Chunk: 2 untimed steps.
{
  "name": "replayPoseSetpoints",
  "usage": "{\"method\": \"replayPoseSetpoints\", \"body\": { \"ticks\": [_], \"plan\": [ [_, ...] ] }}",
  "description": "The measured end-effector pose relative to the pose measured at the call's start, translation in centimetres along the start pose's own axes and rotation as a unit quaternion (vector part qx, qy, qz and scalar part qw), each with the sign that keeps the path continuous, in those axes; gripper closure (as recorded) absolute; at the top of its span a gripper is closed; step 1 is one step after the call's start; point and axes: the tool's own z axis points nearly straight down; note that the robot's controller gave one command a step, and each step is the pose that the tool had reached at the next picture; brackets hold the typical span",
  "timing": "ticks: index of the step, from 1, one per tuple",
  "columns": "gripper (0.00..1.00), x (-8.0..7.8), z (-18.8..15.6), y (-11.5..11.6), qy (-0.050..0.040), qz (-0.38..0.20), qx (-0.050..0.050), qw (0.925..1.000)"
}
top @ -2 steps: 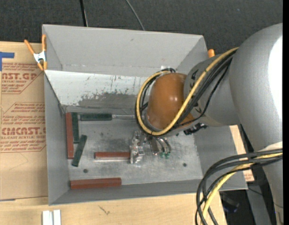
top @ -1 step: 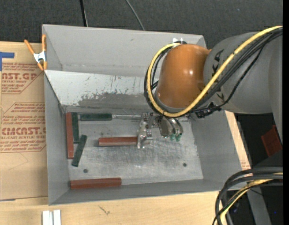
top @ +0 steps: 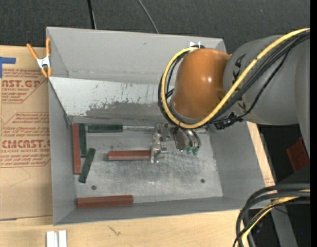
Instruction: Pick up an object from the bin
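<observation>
My gripper (top: pixel 157 153) reaches down to the bin floor near its middle, and its metal fingertips stand at the right end of a reddish-brown flat stick (top: pixel 128 155) that lies crosswise there. The stick's end looks to be at or between the fingers, but I cannot make out whether they press on it. A dark green stick (top: pixel 104 129) lies along the back wall to the upper left of the gripper.
At the left wall lies a reddish-brown stick (top: pixel 76 148) lengthwise, with dark green sticks (top: pixel 86 164) beside it. Another reddish-brown stick (top: pixel 104 201) rests along the front wall. The arm with its orange cover hangs over the bin's right half.
</observation>
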Motion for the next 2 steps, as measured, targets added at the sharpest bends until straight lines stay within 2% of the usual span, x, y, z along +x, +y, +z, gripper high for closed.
{"method": "replayPoseSetpoints", "body": {
  "ticks": [1,2],
  "plan": [
    [1.00,-0.9,4.0,-0.4,-0.0018,-0.057,0.000,0.9984],
    [1.00,-3.9,-7.4,-0.6,-0.0008,0.083,0.000,0.9966]
  ]
}}
